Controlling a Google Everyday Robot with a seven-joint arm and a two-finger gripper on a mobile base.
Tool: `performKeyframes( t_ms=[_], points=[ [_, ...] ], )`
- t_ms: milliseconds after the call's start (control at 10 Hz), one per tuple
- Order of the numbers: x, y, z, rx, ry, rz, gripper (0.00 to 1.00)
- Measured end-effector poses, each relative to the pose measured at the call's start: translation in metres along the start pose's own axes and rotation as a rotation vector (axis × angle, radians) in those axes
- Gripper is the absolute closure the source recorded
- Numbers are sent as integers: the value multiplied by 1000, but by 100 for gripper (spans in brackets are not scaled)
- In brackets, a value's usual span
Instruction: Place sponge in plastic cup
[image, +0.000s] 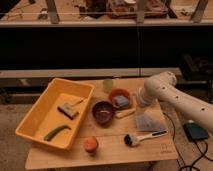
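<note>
The sponge (121, 101), a small blue-grey block, lies in an orange bowl (114, 93) at the back middle of the wooden table. The plastic cup (108, 85), pale yellow-green, stands upright just behind and to the left of that bowl. My white arm (167, 92) reaches in from the right and bends down. Its gripper (138, 101) hangs open close to the bowl's right side, just right of the sponge, with nothing in it. The arm's end mostly hides it.
A dark red bowl (103, 111) sits in front of the orange bowl. A yellow tray (37, 120) at the left holds a scrub brush (67, 109) and a green item (56, 132). An orange cup (90, 145), a white-handled brush (145, 136) and a grey-blue cloth (147, 121) lie nearer the front.
</note>
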Motion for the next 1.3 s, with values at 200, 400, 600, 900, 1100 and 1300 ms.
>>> performKeyframes(
  t_ms=[200, 400, 600, 900, 1100, 1300],
  points=[
    [-5, -14, 4, 17, -8, -4, 35],
    [-5, -23, 9, 27, -24, -7, 35],
    [-9, -36, 19, 38, -46, -27, 35],
    [-14, -39, 32, 39, -63, -59, 35],
    [-15, -39, 47, 34, -74, -75, 35],
    [-13, -37, 60, 26, -82, -83, 35]
  ],
)
